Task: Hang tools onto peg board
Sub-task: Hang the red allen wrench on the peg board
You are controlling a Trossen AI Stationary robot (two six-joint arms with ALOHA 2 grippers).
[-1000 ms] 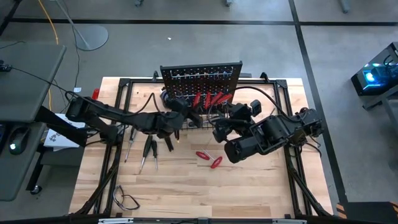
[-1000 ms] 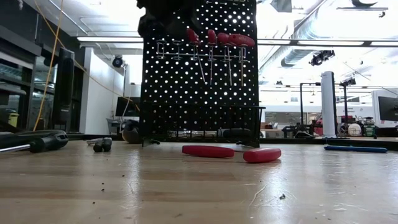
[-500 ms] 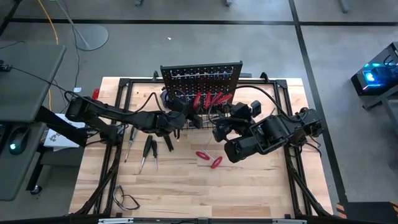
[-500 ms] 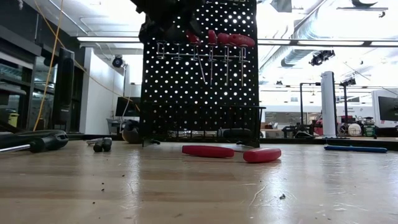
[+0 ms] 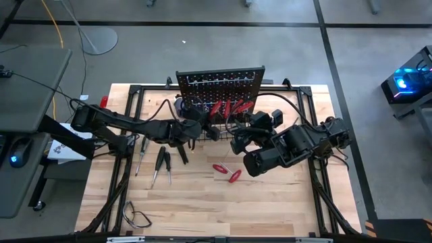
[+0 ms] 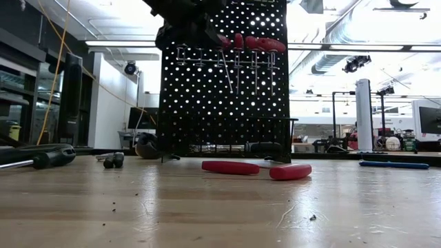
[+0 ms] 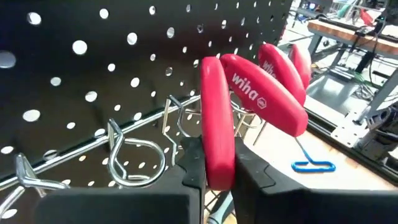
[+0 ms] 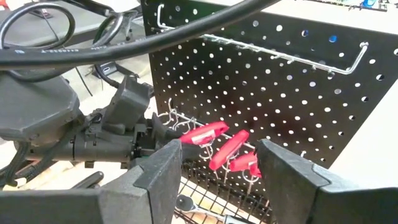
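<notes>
Now the left gripper is up at the peg board, clenched on a red-handled screwdriver at the ring holders beside the red ones already hanging, and over the last second the whole board has nudged slightly to the right under the push. So I'd say the shaft was already hanging in its ring, and the fingers have only just closed on the handle. Meanwhile the right gripper waits spread open just before the board, with two more red screwdrivers lying on the table.

"wiha" in white on a red screwdriver handle; nothing else legible
</notes>
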